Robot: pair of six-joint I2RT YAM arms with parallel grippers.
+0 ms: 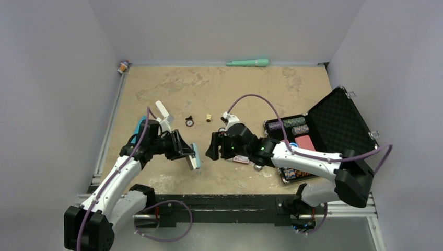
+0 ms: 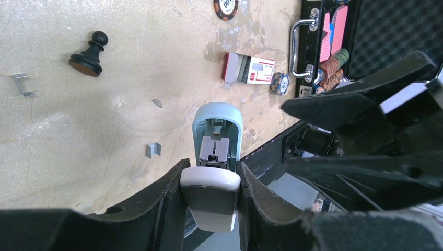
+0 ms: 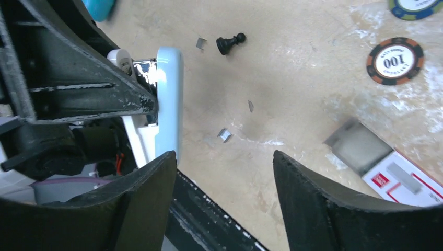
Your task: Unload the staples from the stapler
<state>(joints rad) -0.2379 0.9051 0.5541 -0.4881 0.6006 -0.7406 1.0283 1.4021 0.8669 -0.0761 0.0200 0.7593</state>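
Stapler (image 2: pixel 217 123) hinged open, clamped in left claw (image 2: pixel 211 170).
Right claw (image 3: pixel 223 157) wide, empty, beside stapler: square up with its exposed magazine (image 2: pixel 213 150) before pinching.

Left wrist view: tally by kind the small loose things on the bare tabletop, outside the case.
Staples: 2
Poker chips: 2
Chess pawn: 1
Red-and-white box: 1
Tiny sliver, unclear: 1
Total: 7
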